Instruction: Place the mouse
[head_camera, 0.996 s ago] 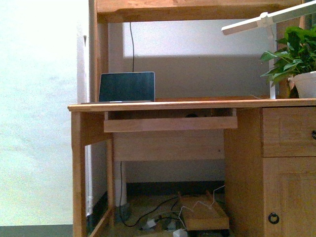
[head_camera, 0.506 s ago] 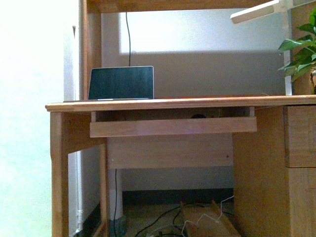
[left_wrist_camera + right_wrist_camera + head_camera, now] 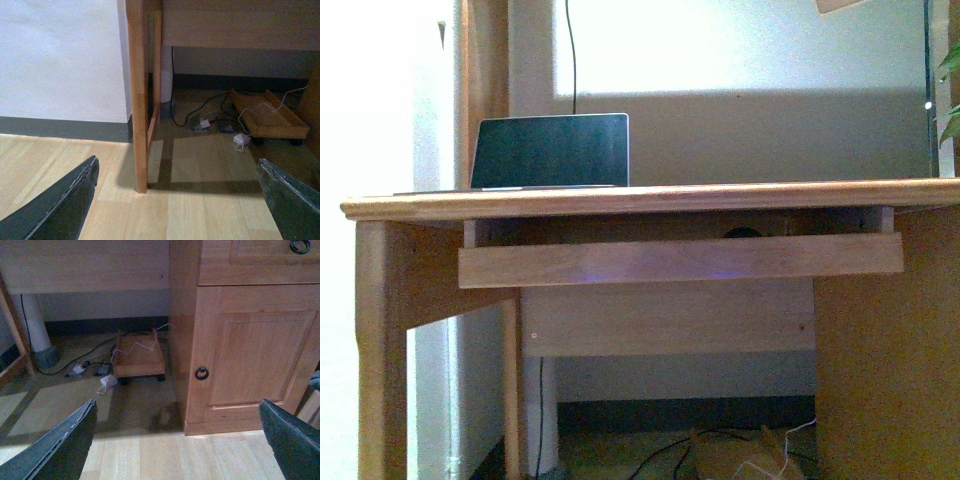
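Observation:
In the front view a small dark domed top (image 3: pixel 742 233) shows just above the front board of the pull-out tray (image 3: pixel 680 260), under the desktop (image 3: pixel 620 200); it looks like the mouse, mostly hidden by the board. Neither arm shows in the front view. My left gripper (image 3: pixel 176 167) is open and empty, low over the wooden floor beside the desk's left leg (image 3: pixel 137 100). My right gripper (image 3: pixel 176 407) is open and empty, low over the floor in front of the desk's cabinet door (image 3: pixel 250 355).
An open laptop (image 3: pixel 552 150) with a dark screen stands on the desktop at the left. Under the desk lie cables, a white adapter (image 3: pixel 241 139) and a low wooden trolley (image 3: pixel 267 117). The cabinet door has a ring handle (image 3: pixel 202 373).
The front view has come closer to the desk: desktop, tray and laptop look larger. The lamp and the plant have slid almost out of the frame at the right.

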Motion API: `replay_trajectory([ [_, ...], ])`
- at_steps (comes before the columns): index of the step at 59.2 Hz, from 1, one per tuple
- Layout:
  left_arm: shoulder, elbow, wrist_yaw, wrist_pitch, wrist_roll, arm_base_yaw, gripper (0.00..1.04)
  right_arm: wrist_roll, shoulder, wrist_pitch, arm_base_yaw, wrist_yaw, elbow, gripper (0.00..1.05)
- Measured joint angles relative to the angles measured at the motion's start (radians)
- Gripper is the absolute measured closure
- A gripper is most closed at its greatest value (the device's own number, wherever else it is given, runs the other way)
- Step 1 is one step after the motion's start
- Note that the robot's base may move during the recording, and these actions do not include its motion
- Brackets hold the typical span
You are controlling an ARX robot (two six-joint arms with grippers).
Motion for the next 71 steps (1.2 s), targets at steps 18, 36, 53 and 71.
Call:
replay_trajectory([
  [18,0.000,0.000,0.000,0.000,0.000,0.000,0.08,0.000,0.000,0.000,0.000,0.000,0.000,0.07],
  [36,0.000,0.000,0.000,0.000,0.000,0.000,0.08,0.000,0.000,-0.001,0.000,0.000,0.000,0.07],
  [53,0.000,0.000,0.000,0.000,0.000,0.000,0.08,0.000,0.000,-0.001,0.000,0.000,0.000,0.07],
  [71,0.209,0.088,0.194,-0.141,0.019,0.074,0.08,0.000,0.000,0.000,0.000,0.000,0.000,0.07],
])
